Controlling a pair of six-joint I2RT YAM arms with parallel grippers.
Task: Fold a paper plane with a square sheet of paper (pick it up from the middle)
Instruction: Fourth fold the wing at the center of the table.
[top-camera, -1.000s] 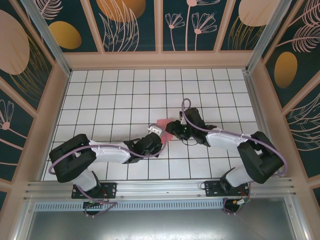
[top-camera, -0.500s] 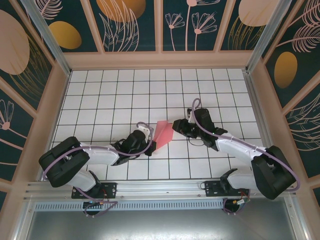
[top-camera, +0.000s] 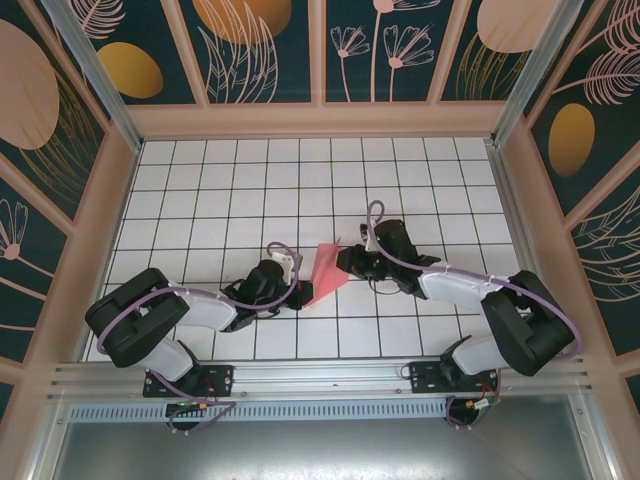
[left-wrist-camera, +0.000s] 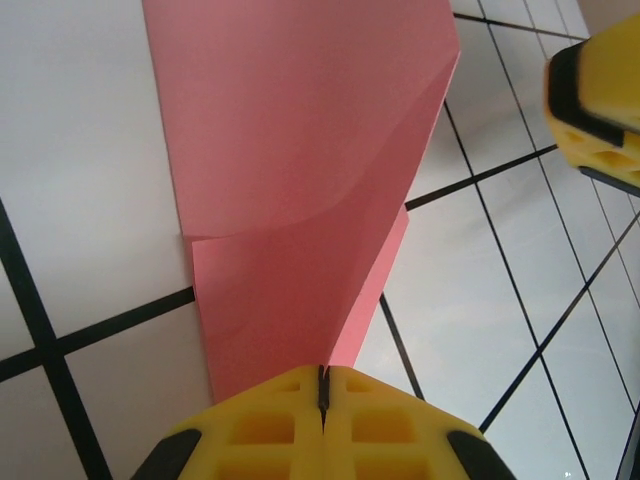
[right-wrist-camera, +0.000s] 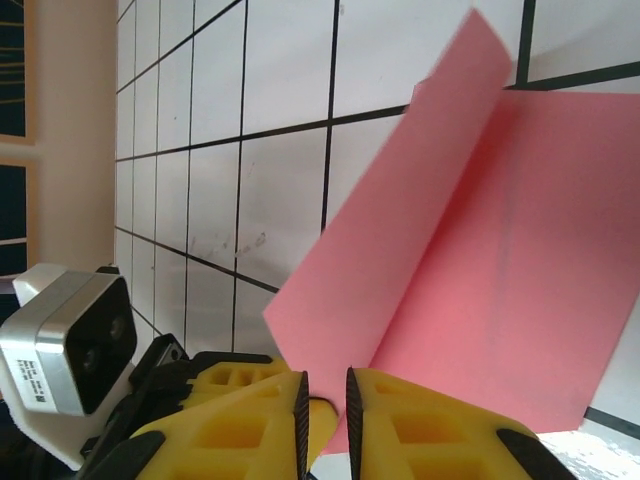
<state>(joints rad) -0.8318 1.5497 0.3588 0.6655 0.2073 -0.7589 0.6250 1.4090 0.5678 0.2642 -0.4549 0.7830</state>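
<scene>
The square sheet of paper (top-camera: 324, 272) is salmon pink and creased, lying near the middle of the grid floor with one flap curling up. In the left wrist view the paper (left-wrist-camera: 300, 150) runs straight into my left gripper (left-wrist-camera: 322, 385), whose yellow jaws are shut on its near corner. From above, the left gripper (top-camera: 298, 284) sits at the sheet's left end. My right gripper (top-camera: 344, 262) is at the sheet's right end. Its jaws (right-wrist-camera: 325, 400) stand a narrow gap apart, and the paper (right-wrist-camera: 470, 260) edge reaches into that gap.
White tiled floor (top-camera: 230, 190) with black grid lines, boxed in by wooden walls (top-camera: 320, 120) at the back and sides. The left arm's wrist camera (right-wrist-camera: 70, 335) sits close to the right fingers. A right fingertip (left-wrist-camera: 600, 100) shows beside the sheet.
The right gripper drew back, then returned to the paper's right end with its jaws narrowing. The left gripper kept its hold and stayed nearly in place, and the paper stands much as before.
</scene>
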